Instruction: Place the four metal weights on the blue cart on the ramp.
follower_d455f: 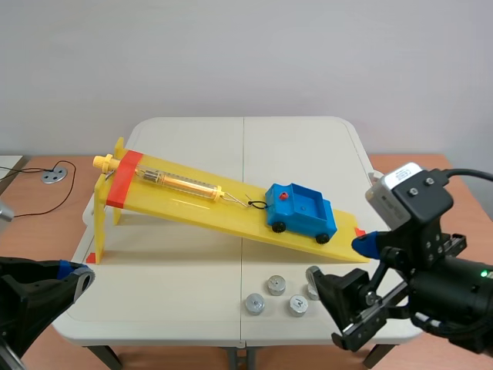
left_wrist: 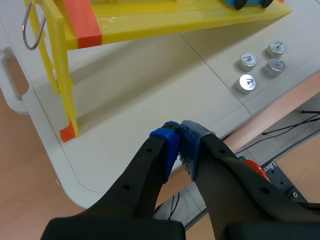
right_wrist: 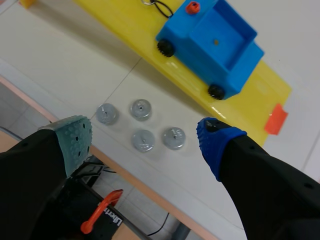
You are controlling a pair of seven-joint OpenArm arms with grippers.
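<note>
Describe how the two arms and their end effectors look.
Both arms are black, with thick black fingers. The left end effector has one blue pad and one grey dotted pad. The right end effector has one grey-green pad and one blue; its wrist carries a grey-white box, a black cable and a small green light.

Yellow ramp (follower_d455f: 192, 202) on white table (follower_d455f: 192, 139), high end at left. Blue cart (follower_d455f: 302, 208) near ramp's low end. Metal weights (follower_d455f: 276, 285) clustered on table nearer robot; right gripper (follower_d455f: 340, 260), fingers apart, just beside them.
</note>
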